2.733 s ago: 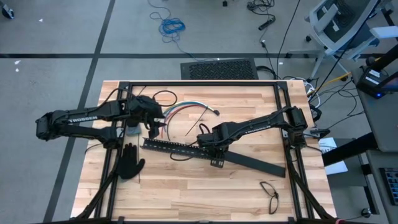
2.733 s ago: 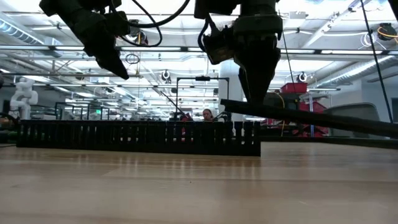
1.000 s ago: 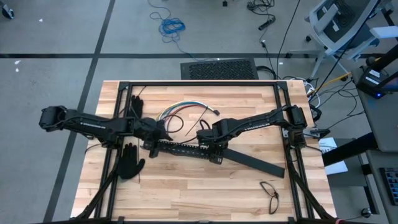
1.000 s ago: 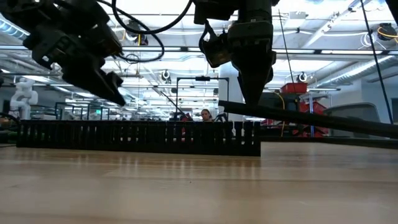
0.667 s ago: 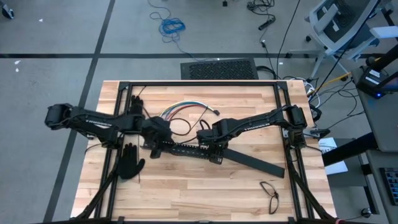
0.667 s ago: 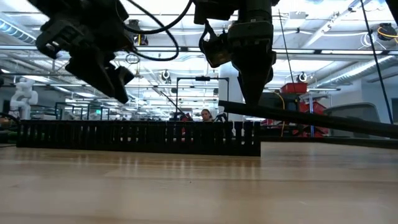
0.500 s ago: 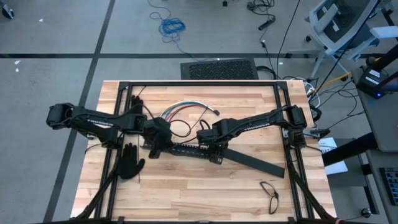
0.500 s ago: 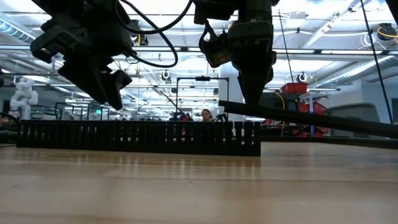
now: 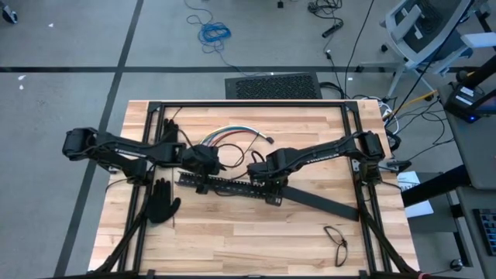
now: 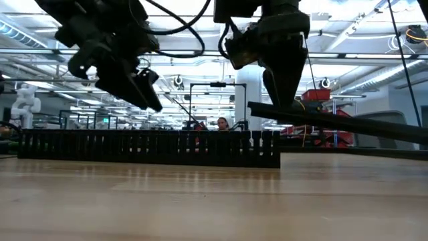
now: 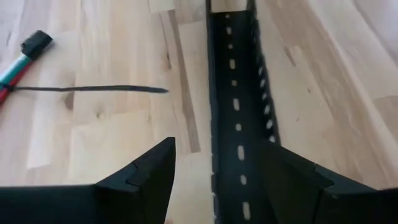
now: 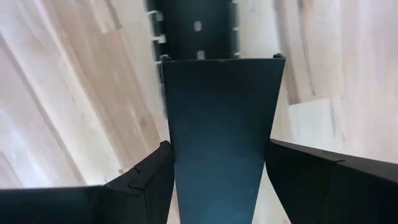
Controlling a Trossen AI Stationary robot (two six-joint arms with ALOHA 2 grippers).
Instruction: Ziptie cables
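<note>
A long black slotted duct [image 9: 225, 184] lies flat on the wooden table. My left gripper [image 11: 219, 143] hovers open over its left end [image 10: 152, 100] and touches nothing. A thin dark ziptie [image 11: 87, 89] lies on the wood beside the duct. The cables [image 9: 232, 133], red, blue, white and green, curve on the table beyond it, with one end [image 11: 15, 62] in the left wrist view. My right gripper [image 12: 217, 145] is shut on a flat black bar [image 9: 318, 203] at the duct's right end. My right gripper pinches the flat bar across its width, one finger on each long edge [image 12: 169, 155], close to the bar's left end. The fingers point down from above. That end [image 10: 257, 109] is lifted above the duct, and the bar slants down toward its other end [image 9: 353, 214] at the table's right.
One black glove [image 9: 161, 201] lies at the table's near left and another [image 9: 170, 128] at the far left. A small loop of black wire [image 9: 337, 242] sits near the front right. A black frame rail [image 9: 248, 103] runs round the table.
My left gripper has moved toward the table's right, along the left part of the slotted duct, and has rolled somewhat at the wrist. My right gripper has kept its hold on the flat bar.
</note>
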